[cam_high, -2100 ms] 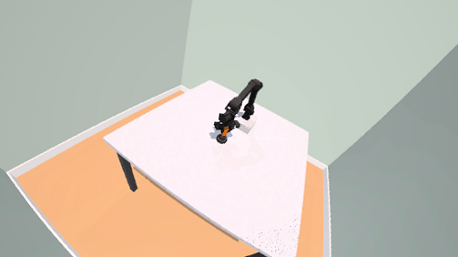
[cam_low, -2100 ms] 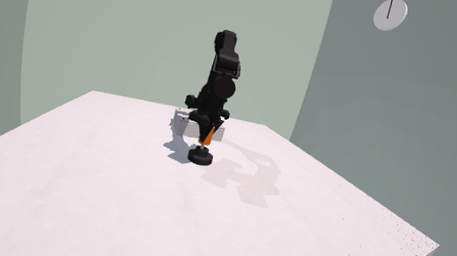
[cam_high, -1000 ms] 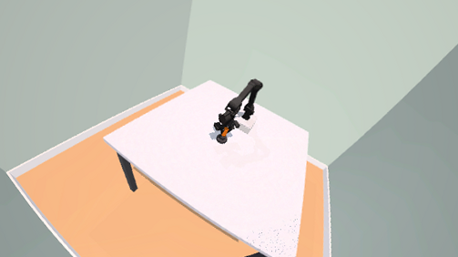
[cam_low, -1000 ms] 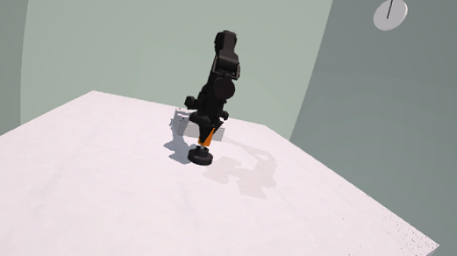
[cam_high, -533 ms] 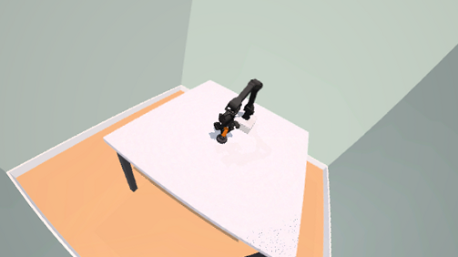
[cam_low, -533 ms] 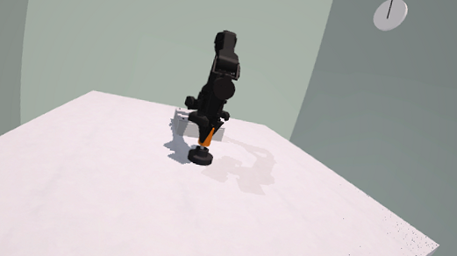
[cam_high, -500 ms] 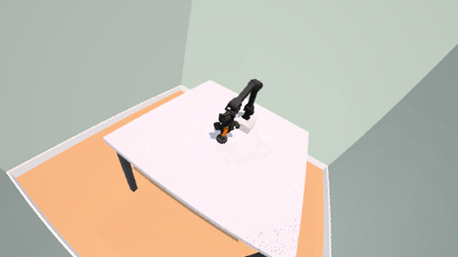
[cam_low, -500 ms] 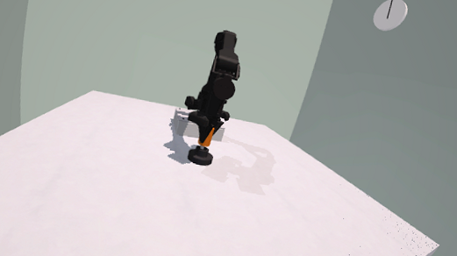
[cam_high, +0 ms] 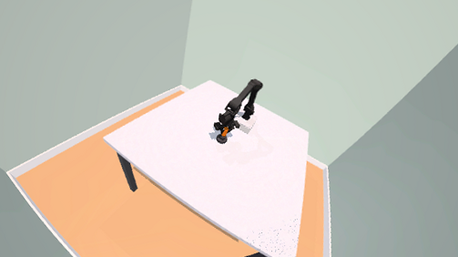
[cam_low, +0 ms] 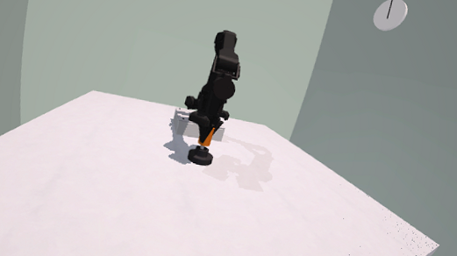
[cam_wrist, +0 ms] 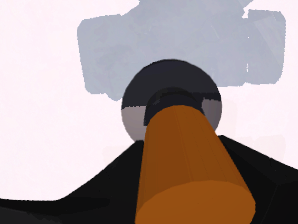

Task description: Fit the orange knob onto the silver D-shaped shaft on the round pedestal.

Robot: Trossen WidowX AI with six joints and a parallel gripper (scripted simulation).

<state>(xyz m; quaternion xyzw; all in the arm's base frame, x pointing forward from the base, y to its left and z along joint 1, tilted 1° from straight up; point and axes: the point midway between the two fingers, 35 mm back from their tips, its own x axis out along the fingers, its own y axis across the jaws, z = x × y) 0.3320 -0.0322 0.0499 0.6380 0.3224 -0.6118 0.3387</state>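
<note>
- Pale green walls rise behind a white tabletop, which stands over an orange floor in the top view.
- A black six-joint arm bends down toward the work, beside a pale block near its foot.
- A round black pedestal sits on the tabletop beneath the gripper; we see a sliver of the silver shaft above its collar in the exterior view.
- The orange knob is gripped between the black fingers, over the shaft and apart from the pedestal's collar. It leans slightly in the exterior view.
- We judge the knob light and stiff, hardly fragile, with smooth sides that taper and could slip or twist under a downward push. We would take hold low on opposite sides, squarely, leaving the underside free.
- Hidden from us are the hole and both flat sides, so we cannot tell whether they line up. We would straighten the knob, turn it gently until it drops, then press down and let go.
</note>
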